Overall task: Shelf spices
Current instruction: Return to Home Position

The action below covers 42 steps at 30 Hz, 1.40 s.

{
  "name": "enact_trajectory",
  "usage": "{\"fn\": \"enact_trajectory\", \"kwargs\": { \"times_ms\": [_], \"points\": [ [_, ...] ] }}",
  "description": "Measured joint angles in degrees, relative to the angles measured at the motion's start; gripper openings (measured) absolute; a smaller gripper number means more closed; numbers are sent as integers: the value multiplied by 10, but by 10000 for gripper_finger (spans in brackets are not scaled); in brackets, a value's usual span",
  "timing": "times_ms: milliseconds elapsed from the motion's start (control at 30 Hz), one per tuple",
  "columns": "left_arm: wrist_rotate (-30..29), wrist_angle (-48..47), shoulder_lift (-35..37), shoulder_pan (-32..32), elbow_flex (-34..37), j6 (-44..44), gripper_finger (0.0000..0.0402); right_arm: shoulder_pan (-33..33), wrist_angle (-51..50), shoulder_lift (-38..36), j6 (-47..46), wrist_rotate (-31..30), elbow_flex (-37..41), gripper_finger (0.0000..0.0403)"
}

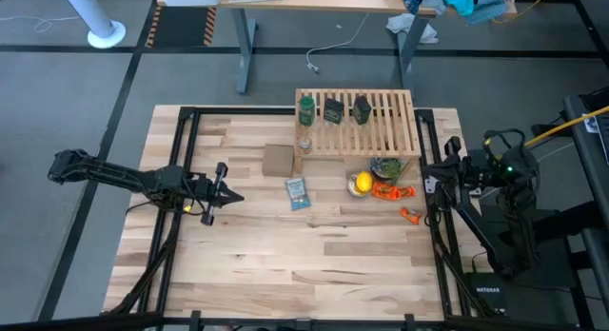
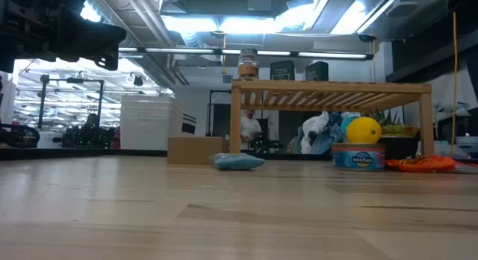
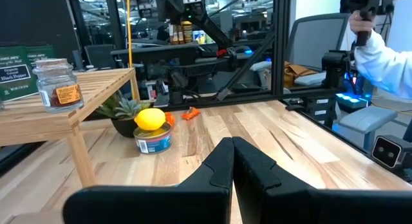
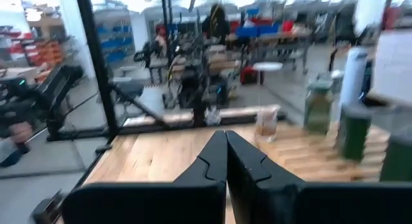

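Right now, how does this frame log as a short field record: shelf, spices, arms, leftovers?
shelf: wooden rack, table's far side
on shelf: green bottle, glass jar, tin, second tin
left gripper: fingers shut, empty, over table's left part
right gripper: fingers shut, empty, at table's right edge
off shelf: cardboard box, blue packet, lemon

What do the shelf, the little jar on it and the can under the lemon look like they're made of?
The shelf looks like pale, matte wood: separate slats on square legs. The jar seems clear glass: reddish contents show through and it glints. The can under the lemon is probably metal with a glossy printed label.
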State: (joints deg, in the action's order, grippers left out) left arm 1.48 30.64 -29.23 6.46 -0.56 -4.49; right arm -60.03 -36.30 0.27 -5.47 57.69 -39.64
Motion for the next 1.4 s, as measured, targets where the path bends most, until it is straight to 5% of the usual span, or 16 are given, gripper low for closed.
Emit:
{"fn": "enact_trajectory", "kwargs": {
  "times_ms": [200,367,567,933,1067,1400],
  "points": [
    [0,0,0,0,0,2,0,0,162,2,-110,-73,0,2],
    [0,1,0,0,0,3,0,0,220,34,-194,-20,0,2],
    [-2,1,0,0,0,23,0,0,186,58,-188,9,5,2],
    [-7,7,0,0,0,33,0,1,480,91,-307,40,148,2],
    [-7,19,0,0,0,29,0,3,506,111,-319,53,188,2],
    [-7,18,0,0,0,33,0,155,528,111,-242,-16,257,2]
  ]
}}
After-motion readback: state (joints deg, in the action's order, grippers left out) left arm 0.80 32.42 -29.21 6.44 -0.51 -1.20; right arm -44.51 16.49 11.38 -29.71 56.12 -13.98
